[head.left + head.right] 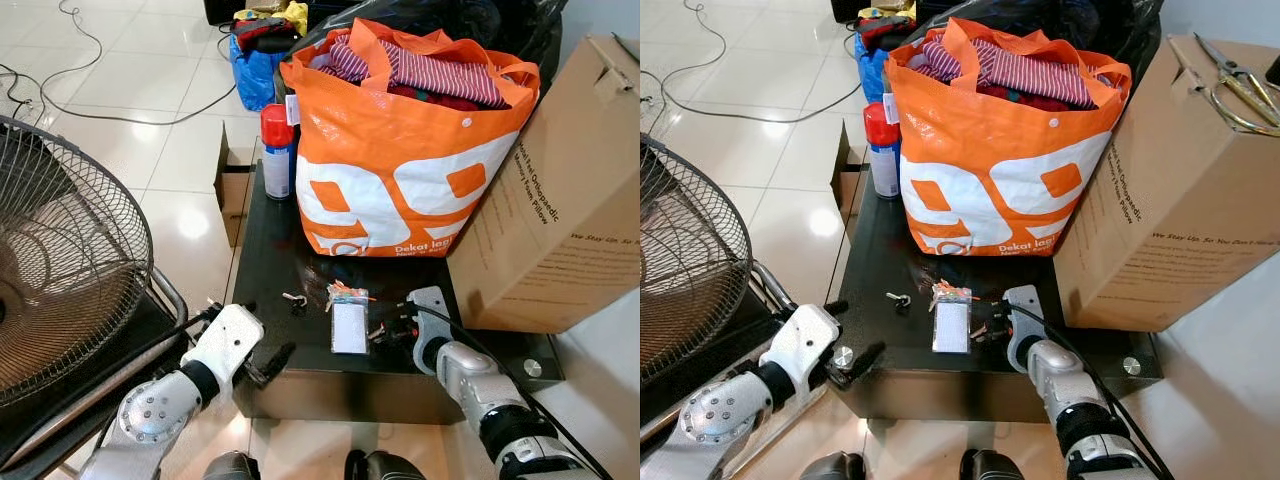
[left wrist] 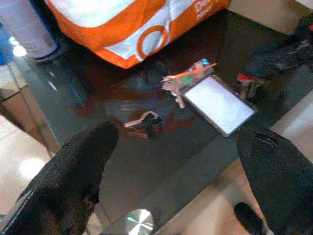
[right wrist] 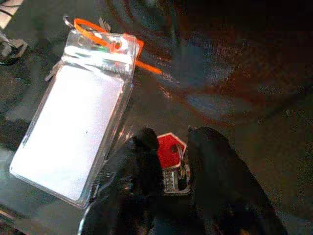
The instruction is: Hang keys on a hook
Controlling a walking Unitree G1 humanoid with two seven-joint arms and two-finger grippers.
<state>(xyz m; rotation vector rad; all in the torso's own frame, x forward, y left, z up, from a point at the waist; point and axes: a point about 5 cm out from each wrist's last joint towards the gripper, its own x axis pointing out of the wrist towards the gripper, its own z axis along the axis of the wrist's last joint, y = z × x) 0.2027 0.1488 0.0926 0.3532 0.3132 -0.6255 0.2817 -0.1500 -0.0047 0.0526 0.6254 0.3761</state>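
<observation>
Resting on the dark counter point(image 1: 300, 262): right tool point(image 3: 171, 161) pinching the red-tagged keys point(image 3: 170, 152) just beside a clear card sleeve point(image 1: 349, 327); left tool point(image 2: 171, 186) spread wide at the counter's front edge, near a small loose key point(image 2: 143, 119).

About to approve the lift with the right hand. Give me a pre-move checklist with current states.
1. Right hand closed on the red-tagged key piece: ok, black fingers pinch it from both sides.
2. Clear plastic badge holder with white card apart from those fingers: cannot tell, its edge sits right beside one finger.
3. Left hand out of the way: ok, open, at the front edge of the glossy black table.
4. Small loose silver key untouched: ok, lying on the table.
5. Hook location known: not ok, no hook identified.
6. Orange woven shopping bag clear of the lift path: ok, behind the grasp.
</observation>
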